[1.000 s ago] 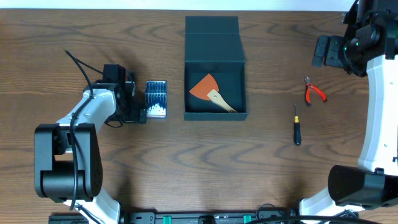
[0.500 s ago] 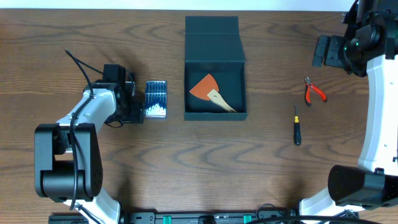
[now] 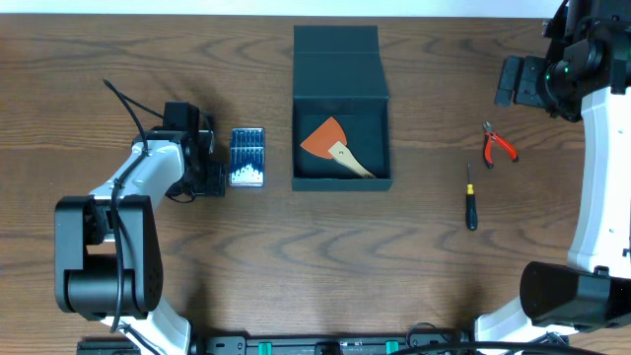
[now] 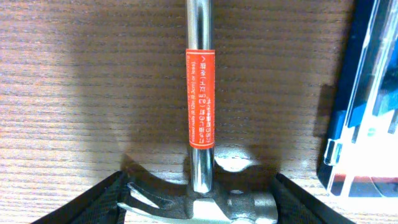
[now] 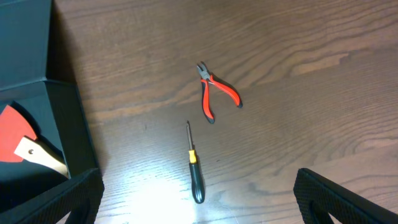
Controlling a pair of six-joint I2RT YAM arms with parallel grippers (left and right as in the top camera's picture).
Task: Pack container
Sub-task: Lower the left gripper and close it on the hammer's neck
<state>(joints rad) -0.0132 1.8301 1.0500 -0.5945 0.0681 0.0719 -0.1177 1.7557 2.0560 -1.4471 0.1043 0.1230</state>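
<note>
Container [image 3: 336,61] centred on counter [image 3: 148,59], lid flapped back. Left tool [image 4: 199,200] straddles hammer [image 4: 200,93] head, handle cut off by frame; jaws partly open, contact cannot be told. Right tool [image 5: 198,186] spread wide, empty.

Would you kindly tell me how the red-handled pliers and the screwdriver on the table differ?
The pliers have two red handles, splayed apart; the screwdriver has one black handle and a thin shaft. The pliers lie slanted, the screwdriver nearly straight up the overhead view. The screwdriver is nearer the container. Both lie on the table, outside the container, untouched.
</note>
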